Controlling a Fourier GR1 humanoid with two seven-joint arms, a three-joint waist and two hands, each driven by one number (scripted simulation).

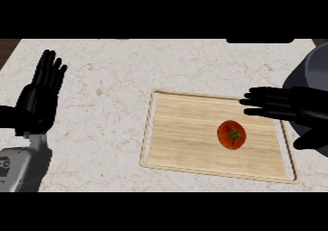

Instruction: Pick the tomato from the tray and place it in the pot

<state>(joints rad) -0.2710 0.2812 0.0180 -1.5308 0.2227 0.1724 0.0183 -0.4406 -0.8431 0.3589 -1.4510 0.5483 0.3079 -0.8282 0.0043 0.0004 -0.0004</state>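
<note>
A: What do you see first?
B: You see the pale worktop (pixel 113 81), then the wooden tray (pixel 186 135) on it. The dark pot (pixel 320 67) sits at the right edge.

A: Where are your robot hands?
B: Your left robot hand (pixel 39 97) rests at the left, fingers straight up. Your right robot hand (pixel 286 104) is over the tray's top right corner, fingers spread, holding nothing.

A: And the tomato (pixel 231 134)?
B: It lies on the tray, just below those fingers, not touching them.

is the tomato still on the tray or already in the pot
On the tray: the tomato lies on the wooden tray, untouched; the right hand is open above it.
</note>
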